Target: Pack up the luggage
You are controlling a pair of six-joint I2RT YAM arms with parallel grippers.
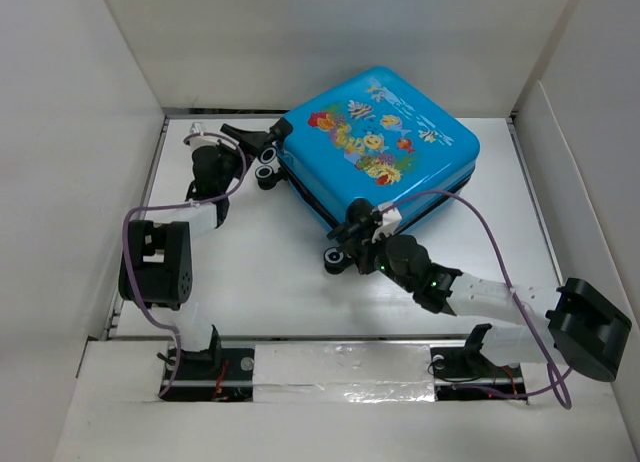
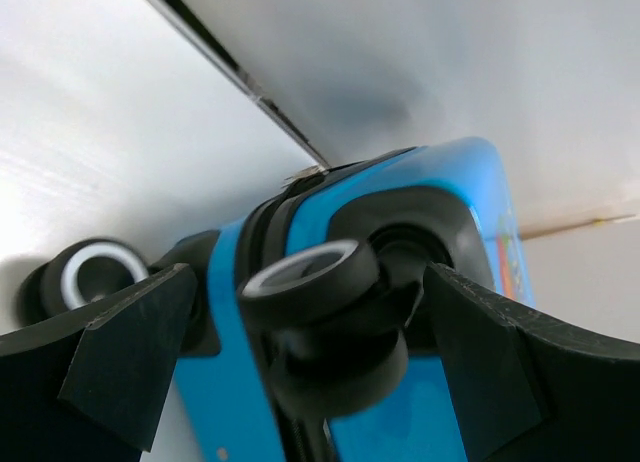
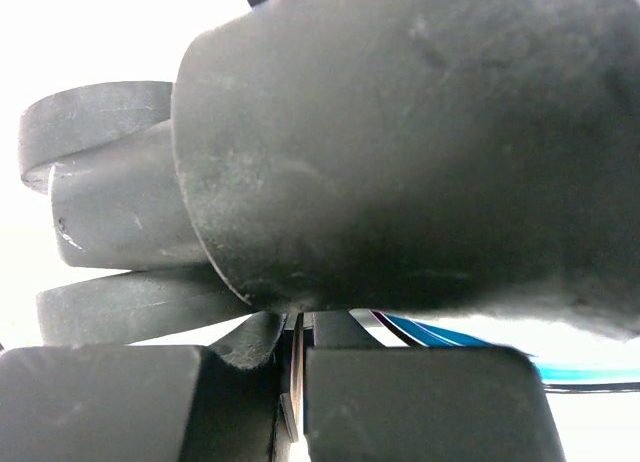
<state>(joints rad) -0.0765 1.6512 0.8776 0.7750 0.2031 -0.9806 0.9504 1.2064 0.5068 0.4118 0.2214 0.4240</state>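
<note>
The luggage [image 1: 380,142] is a bright blue hard-shell suitcase with a fish print. It lies closed and flat on the table, turned at an angle. My left gripper [image 1: 272,134] is at its left corner. In the left wrist view the left gripper [image 2: 308,282] is open, with a black-and-white wheel [image 2: 315,277] between the fingers. My right gripper [image 1: 358,225] is at the near corner. In the right wrist view the right gripper [image 3: 297,382] is shut on a thin zipper pull [image 3: 296,357], right under a dark wheel [image 3: 400,132].
White walls box in the table [image 1: 250,272] on the left, back and right. More wheels [image 1: 265,170] stick out at the suitcase's left corner, and one wheel [image 1: 335,260] at the near corner. A purple cable [image 1: 500,262] loops over the right arm.
</note>
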